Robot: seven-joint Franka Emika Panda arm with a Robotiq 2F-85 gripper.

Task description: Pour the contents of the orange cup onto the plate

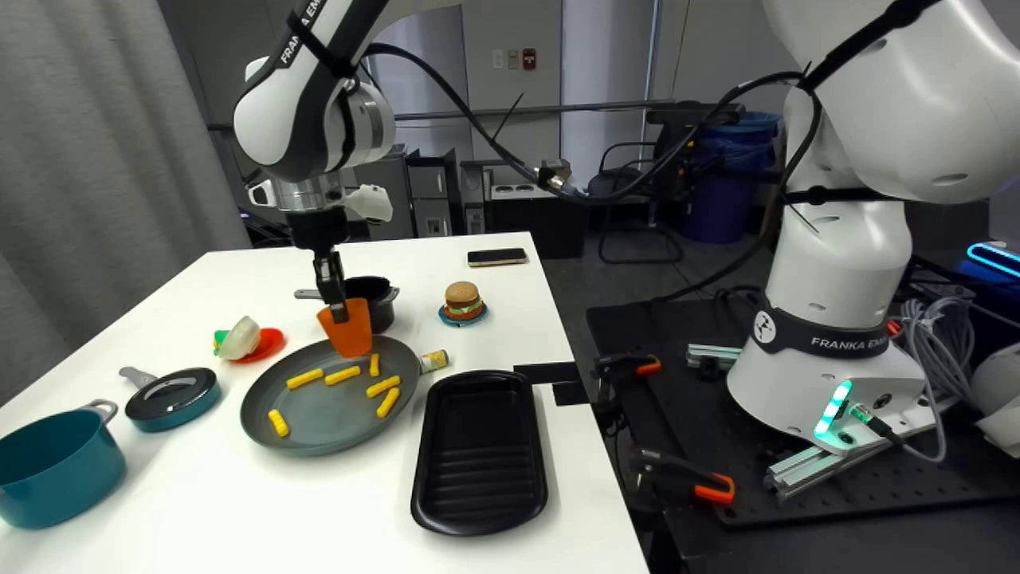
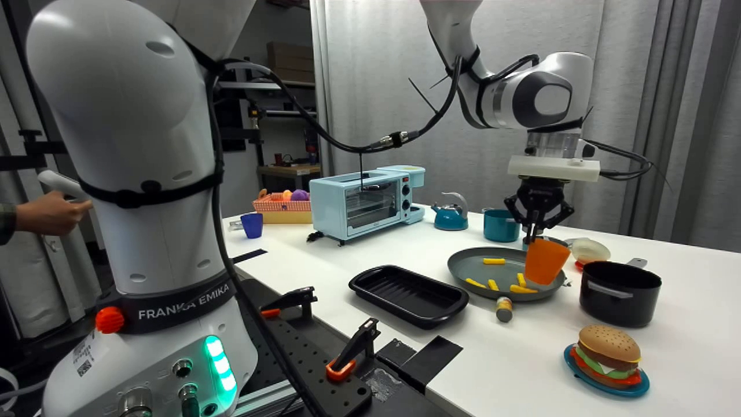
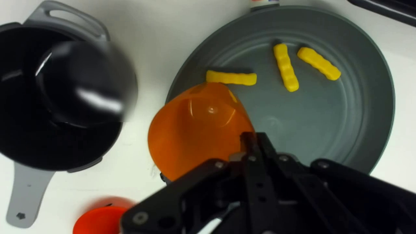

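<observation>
The fingers point(image 1: 329, 279) pinch the orange cup point(image 2: 546, 262) by its upper wall, a sound hold, since this cup, below them over the edge of the plate point(image 1: 331, 414), should be light and slightly springy.

A robotics lab — a jointed white arm point(image 1: 916, 112) stands on a perforated black board point(image 1: 884, 498), with clamps point(image 1: 673, 470) at the board's edge, coiled cables point(image 1: 948, 343) near the arm's base point(image 1: 829, 383), a grey curtain point(image 1: 111, 143) beside the table point(image 1: 319, 510).
</observation>
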